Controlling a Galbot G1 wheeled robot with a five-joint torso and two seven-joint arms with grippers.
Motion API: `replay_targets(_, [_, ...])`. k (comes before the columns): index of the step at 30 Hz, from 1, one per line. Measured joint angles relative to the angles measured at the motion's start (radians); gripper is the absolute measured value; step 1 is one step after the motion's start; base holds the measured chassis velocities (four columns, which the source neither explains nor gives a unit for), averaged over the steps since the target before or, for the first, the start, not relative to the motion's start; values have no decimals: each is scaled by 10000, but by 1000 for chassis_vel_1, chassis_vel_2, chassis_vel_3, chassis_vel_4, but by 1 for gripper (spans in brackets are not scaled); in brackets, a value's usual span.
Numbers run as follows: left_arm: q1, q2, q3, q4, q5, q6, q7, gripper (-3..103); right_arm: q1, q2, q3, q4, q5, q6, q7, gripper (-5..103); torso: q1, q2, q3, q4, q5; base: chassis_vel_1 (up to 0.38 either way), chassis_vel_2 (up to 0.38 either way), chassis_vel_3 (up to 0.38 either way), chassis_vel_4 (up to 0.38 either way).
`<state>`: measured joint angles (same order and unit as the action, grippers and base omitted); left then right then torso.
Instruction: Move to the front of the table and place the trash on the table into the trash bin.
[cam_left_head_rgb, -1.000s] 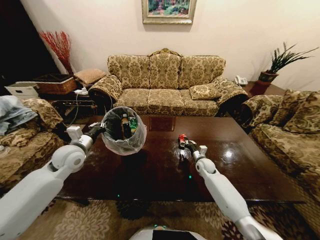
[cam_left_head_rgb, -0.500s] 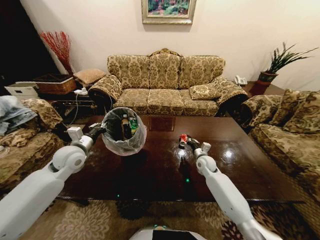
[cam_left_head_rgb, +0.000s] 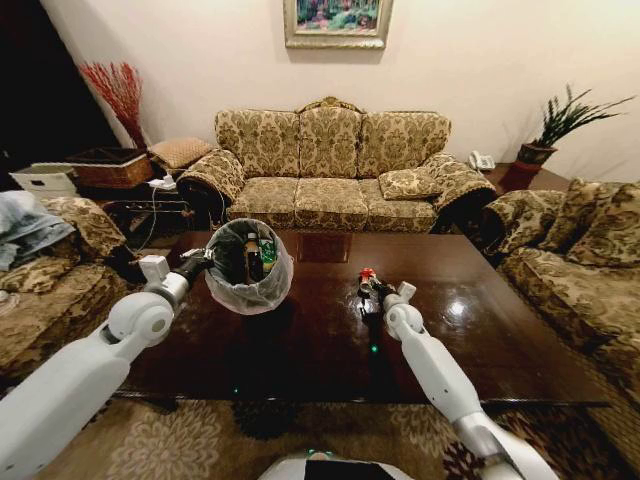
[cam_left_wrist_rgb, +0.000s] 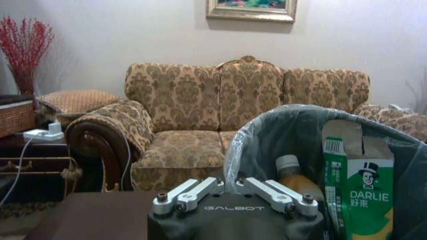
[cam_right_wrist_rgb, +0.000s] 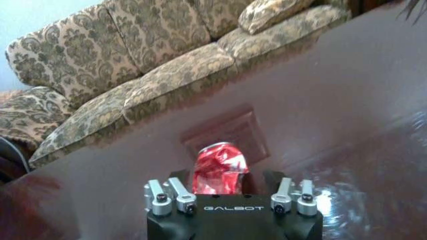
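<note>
Right gripper (cam_left_head_rgb: 368, 285) is opening at the crushed red can (cam_right_wrist_rgb: 218, 169), which is resting on the glossy dark brown wooden table (cam_left_head_rgb: 480, 330), about 1 o'clock from table centre. Against the frame a second back, the right arm has moved down slightly, and the can is sitting on the wood.

Left gripper (cam_left_wrist_rgb: 235, 192) is clamped narrow on the rim of the small round black trash bin with the crinkly grey plastic liner (cam_left_head_rgb: 248, 268), holding it tilted above the table at 10 o'clock; no visible shift there. Bin is already carrying the tan bottle with white cap (cam_left_head_rgb: 254, 258) and the green-yellow wrapper tube (cam_left_wrist_rgb: 353, 195); silver can isn't visible — can't tell if it's inside.

Judgement: table top is looking bare of other trash, so this can is likely the last item. Can and bin are well apart; the gap needs closing before release.
</note>
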<state>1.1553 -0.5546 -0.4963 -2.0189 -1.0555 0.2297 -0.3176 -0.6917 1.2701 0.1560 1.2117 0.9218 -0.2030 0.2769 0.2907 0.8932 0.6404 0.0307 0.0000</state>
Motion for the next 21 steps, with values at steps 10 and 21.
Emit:
replay_targets(10, [-33,86,40,37,-23,-2,4,3,796,586,-391,-1073,813,-477,80,95,0,0,-1,1,-1,0,0,0,0])
replay_targets(21, [-47,58,45,145,3,-128,69,3,981,735,-466,-1438,833,-533,-84,57,-1,2,-2,1,4,0,0,0,0])
